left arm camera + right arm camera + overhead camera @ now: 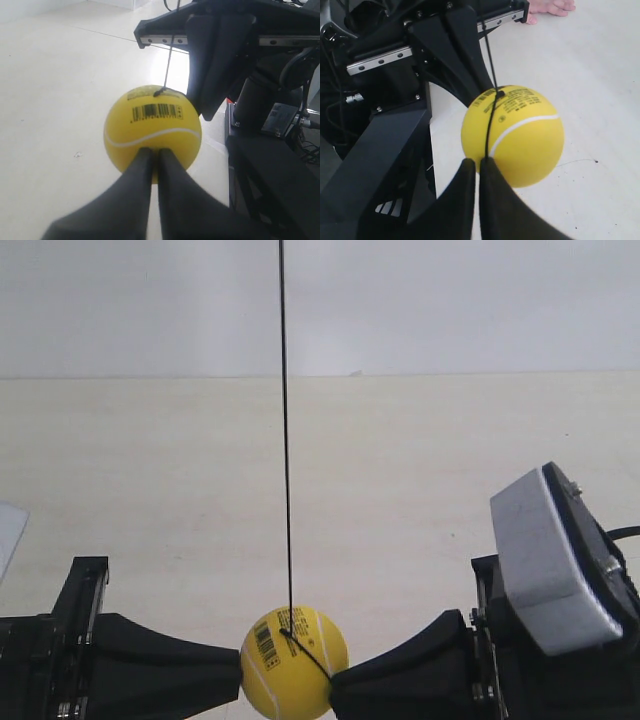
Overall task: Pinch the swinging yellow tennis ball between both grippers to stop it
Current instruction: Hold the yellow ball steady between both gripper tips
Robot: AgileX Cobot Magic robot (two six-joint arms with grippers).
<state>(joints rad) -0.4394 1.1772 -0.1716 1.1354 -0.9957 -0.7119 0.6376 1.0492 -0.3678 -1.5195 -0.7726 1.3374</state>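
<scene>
The yellow tennis ball (293, 663) hangs on a thin black string (286, 440) low over the pale table, held between two black wedge gripper tips. The gripper at the exterior view's left (235, 677) touches the side of the ball with the barcode. The gripper at the exterior view's right (336, 686) touches the opposite side. In the left wrist view my left gripper (155, 151) is shut, tips against the ball (152, 132) below its white seam. In the right wrist view my right gripper (478, 161) is shut, tips against the ball (512, 135) at the string.
A grey-white block (540, 560) rides on the arm at the exterior view's right. A pale object (8, 530) pokes in at that view's left edge. A pink object (550, 7) rests on the table beyond the ball. The beige table (400, 490) stretches back to a white wall.
</scene>
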